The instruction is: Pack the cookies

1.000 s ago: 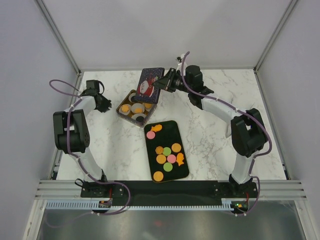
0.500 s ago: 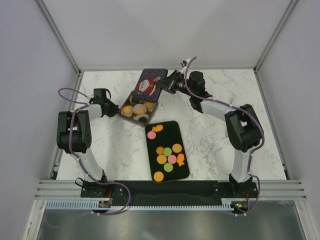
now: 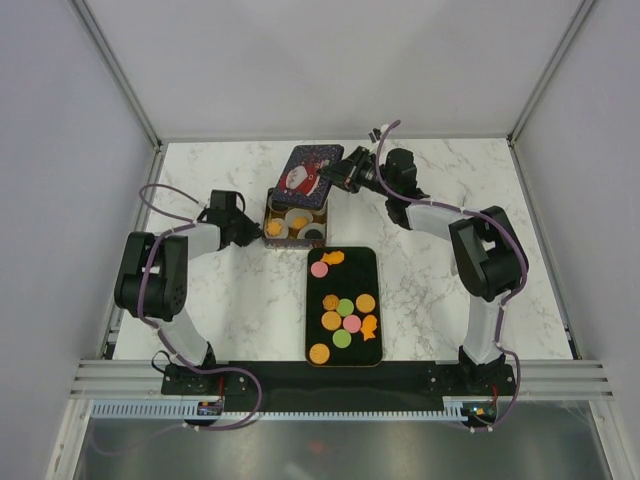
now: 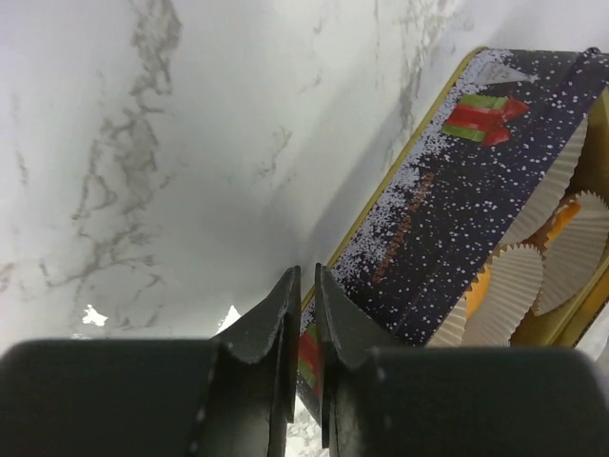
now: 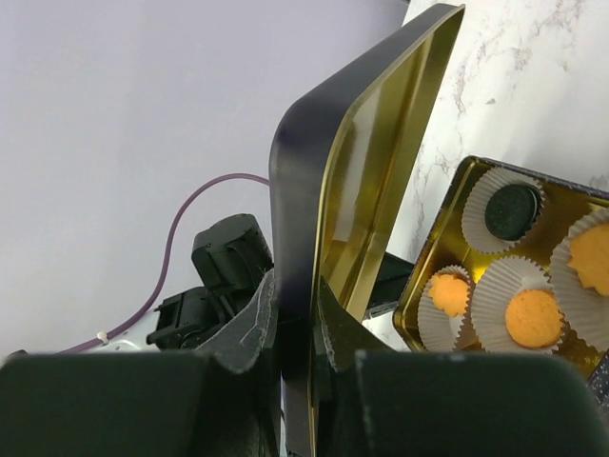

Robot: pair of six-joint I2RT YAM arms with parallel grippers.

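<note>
Several orange, pink and green cookies [image 3: 345,308] lie on a black tray [image 3: 350,275]. The open tin [image 3: 267,212] behind it holds white paper cups [image 3: 297,217], some with orange cookies [image 5: 533,317] and two with dark ones [image 5: 512,211]. My left gripper [image 3: 252,230] is shut with nothing in it. Its tips [image 4: 306,271] rest against the tin's snow-patterned outer wall [image 4: 447,209]. My right gripper [image 3: 338,172] is shut on the tin's lid [image 3: 308,170]. It holds the lid tilted up over the tin's far edge, gold inside [image 5: 381,124] facing the tin.
The marble table [image 3: 450,250] is walled on three sides by grey panels. The tray's far end lies close to the tin's near edge. The left arm's purple cable [image 3: 165,195] loops over the table's left part.
My left gripper has swung right to the tin's left side and closed. The tin has turned square and shifted right, and the tray has shifted right too. The lid has moved slightly right.
</note>
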